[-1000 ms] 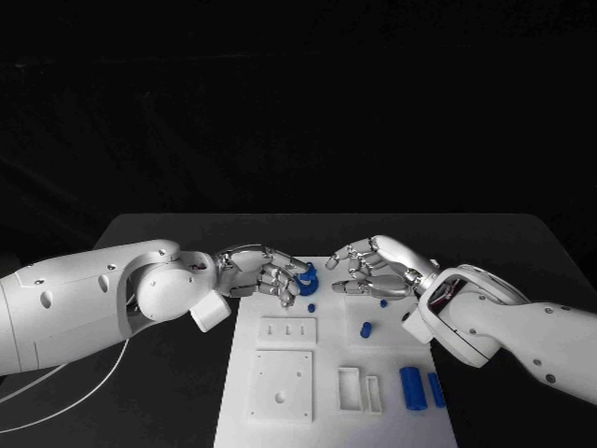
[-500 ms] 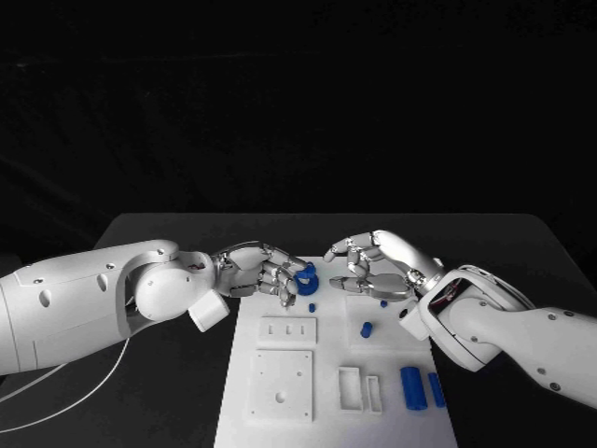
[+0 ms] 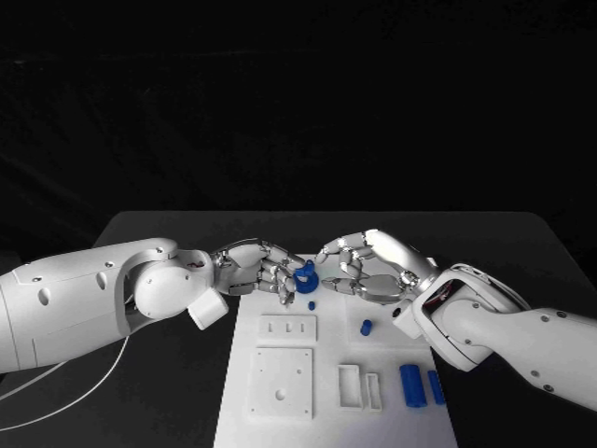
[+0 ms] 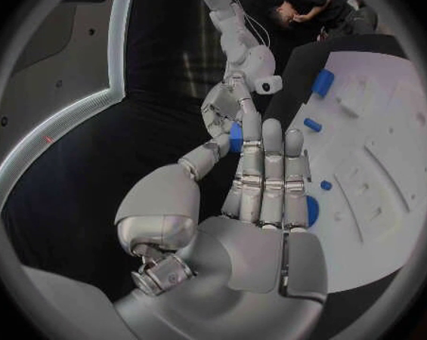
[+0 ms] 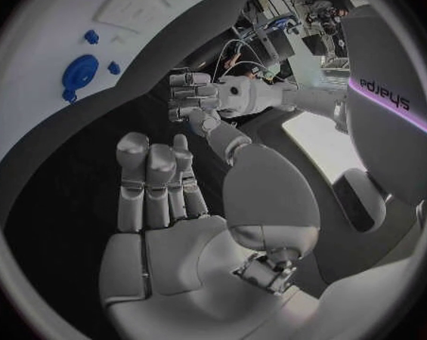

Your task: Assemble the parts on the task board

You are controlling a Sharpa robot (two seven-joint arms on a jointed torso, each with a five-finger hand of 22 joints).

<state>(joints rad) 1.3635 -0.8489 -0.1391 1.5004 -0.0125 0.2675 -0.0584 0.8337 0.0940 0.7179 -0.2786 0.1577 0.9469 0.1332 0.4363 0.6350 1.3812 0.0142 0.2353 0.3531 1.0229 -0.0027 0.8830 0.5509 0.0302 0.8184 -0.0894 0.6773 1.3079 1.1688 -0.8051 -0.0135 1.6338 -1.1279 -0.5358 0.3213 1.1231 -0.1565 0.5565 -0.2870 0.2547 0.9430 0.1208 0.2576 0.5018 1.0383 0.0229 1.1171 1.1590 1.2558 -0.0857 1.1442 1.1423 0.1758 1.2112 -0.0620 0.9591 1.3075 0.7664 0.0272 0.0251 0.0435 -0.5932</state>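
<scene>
Pinching a blue part (image 4: 235,137) between the thumb and one fingertip of the left hand (image 3: 256,271). Holding it up off the task board (image 3: 279,411), just past the fingertips, right between the two hands. Nothing in the right hand (image 3: 368,266): fingers bent a little and apart, very close to the left hand's fingertips. Hard to tell whether touching the part or just beside it.

Could go wrong in a few ways, at a guess.

Only a tiny pinch on the part, right at the tips. Easy to let slip with one small push from the right hand. Then down onto the board, maybe rolling away off the edge.

Very little room between the hands. Moving either one fast could mean a bump, finger on finger, and a twist of the part out of its pinch.

If passing the part across, letting go too soon would drop it. Letting go too late would mean a tug and a tilt.

Below the left hand's fingers, a round blue part (image 5: 81,72) lying on the board, and a little blue peg (image 3: 312,304) near it on the near side of both hands. Coming down crooked could knock these out of place.
</scene>
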